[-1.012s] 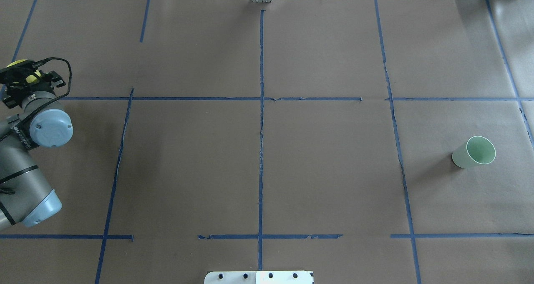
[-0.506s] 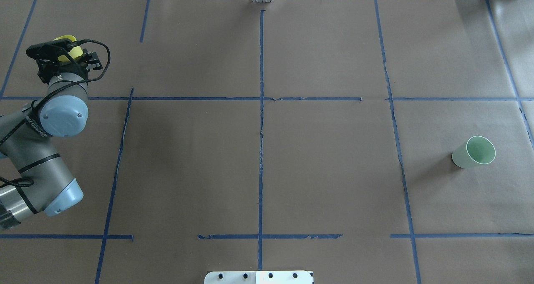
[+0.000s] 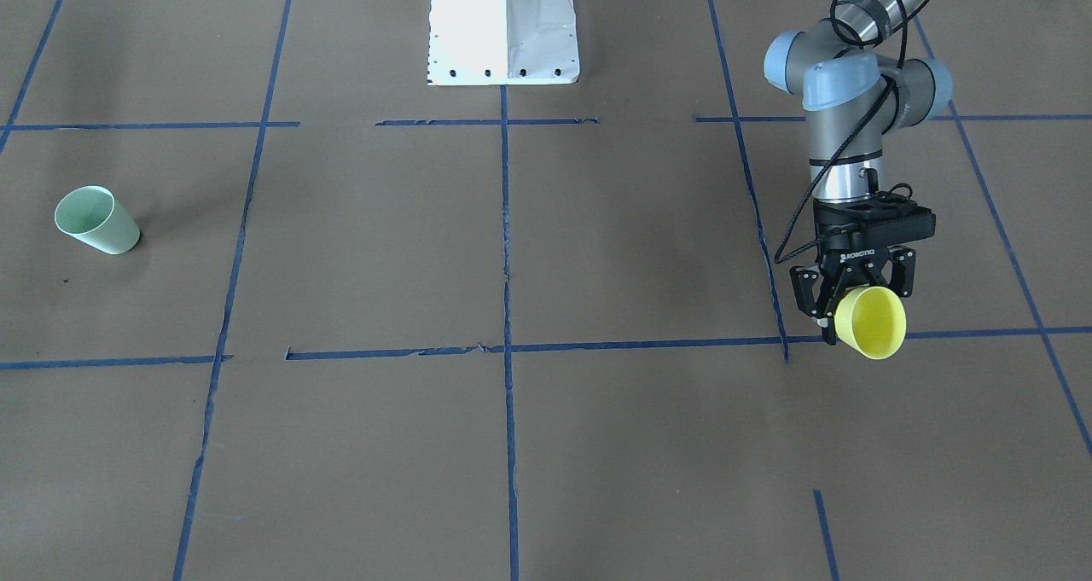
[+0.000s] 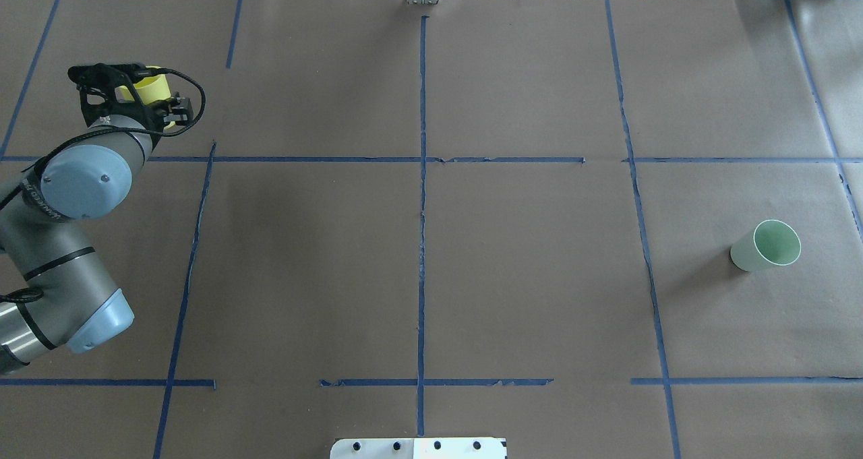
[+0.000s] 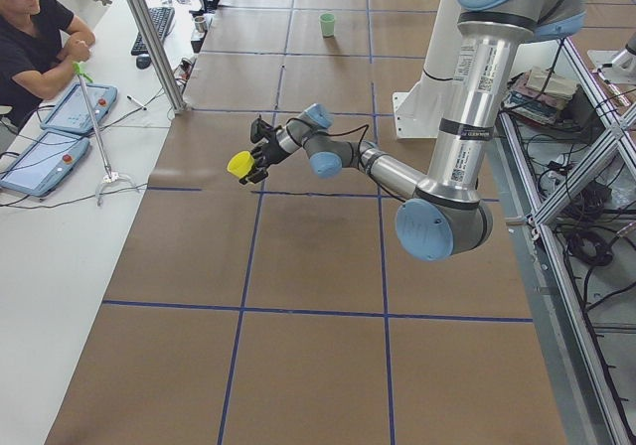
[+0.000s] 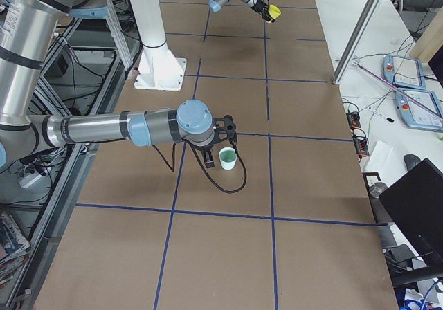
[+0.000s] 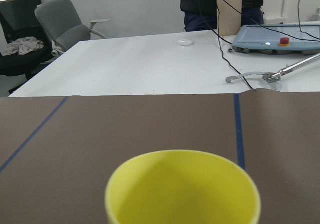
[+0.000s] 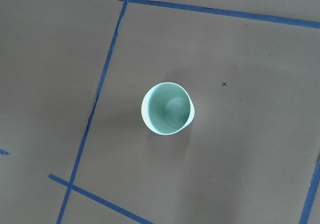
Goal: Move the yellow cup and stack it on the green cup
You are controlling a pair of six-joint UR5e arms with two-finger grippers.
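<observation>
The yellow cup (image 3: pixel 872 321) is held on its side in my left gripper (image 3: pixel 856 302), which is shut on it above the table at my left side. The cup's mouth points away from the robot. It also shows in the overhead view (image 4: pixel 146 88), the left side view (image 5: pixel 239 164) and the left wrist view (image 7: pixel 182 189). The green cup (image 4: pixel 766 246) stands upright and alone on the right part of the table (image 3: pixel 94 220). The right wrist view looks straight down into it (image 8: pixel 167 109). My right gripper (image 6: pixel 212 151) shows only in the right side view, next to the green cup (image 6: pixel 228 158); it is open and empty.
Brown paper with blue tape lines (image 4: pixel 422 176) covers the table. The robot's white base (image 3: pixel 503 26) is at the near edge. A white desk with tablets (image 5: pixel 60 127) and a seated person (image 5: pixel 30 38) lies beyond the far edge.
My left arm has swung away from the robot and to the right with the yellow cup in its gripper. The green cup has not moved.
</observation>
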